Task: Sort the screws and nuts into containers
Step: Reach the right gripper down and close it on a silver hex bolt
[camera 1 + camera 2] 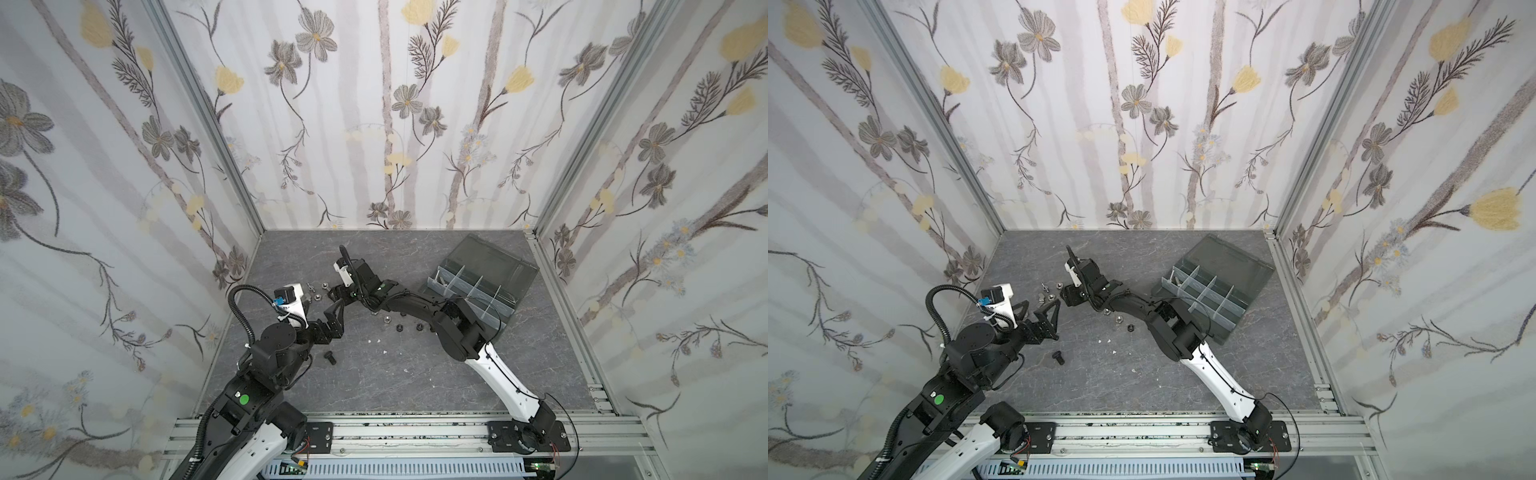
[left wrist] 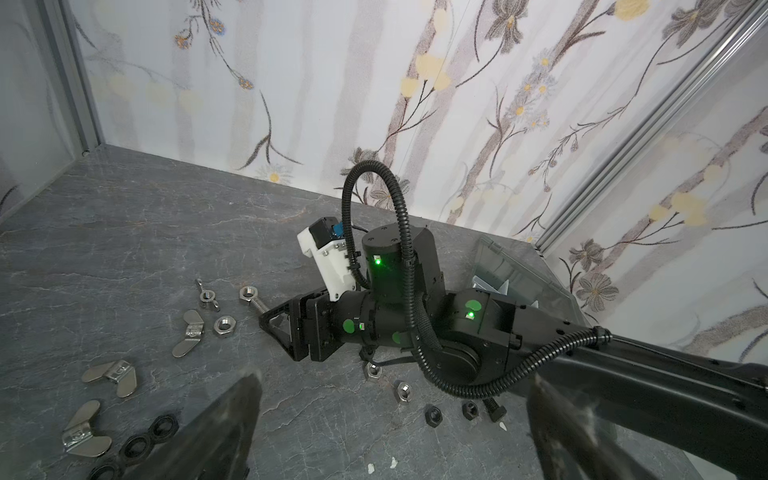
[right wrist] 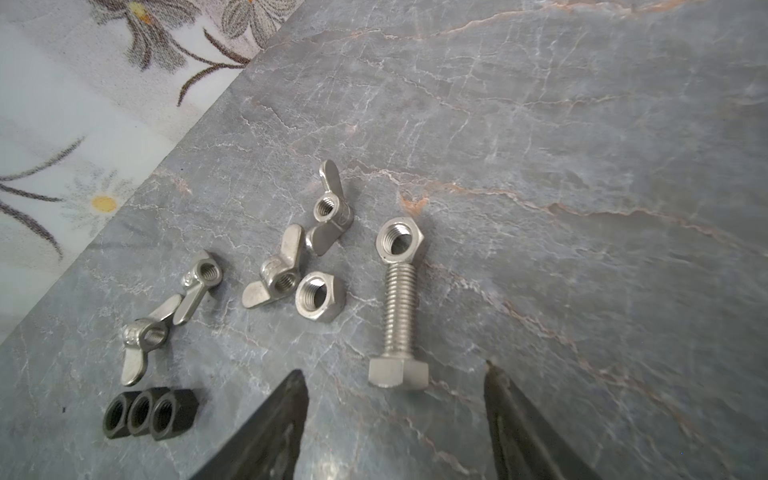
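A silver screw (image 3: 399,307) lies on the grey table with a silver hex nut (image 3: 400,241) at its threaded tip. My right gripper (image 3: 395,372) is open, low over the table, its jaws either side of the screw's head without touching it. Beside the screw lie another silver nut (image 3: 320,296), several wing nuts (image 3: 278,274) and three black nuts (image 3: 149,413) in a row. My left gripper (image 1: 1038,306) hangs wide open and empty, close to the right gripper (image 1: 1064,294). A black screw (image 1: 330,356) lies alone in front. The containers box (image 1: 509,313) stands open at the back right.
Under the right forearm lie silver nuts (image 2: 372,371), black nuts (image 2: 432,414) and a black screw (image 2: 494,411). White specks (image 1: 378,340) dot the middle of the table. The box's smoky lid (image 1: 486,255) leans back towards the far wall. Patterned walls close in three sides.
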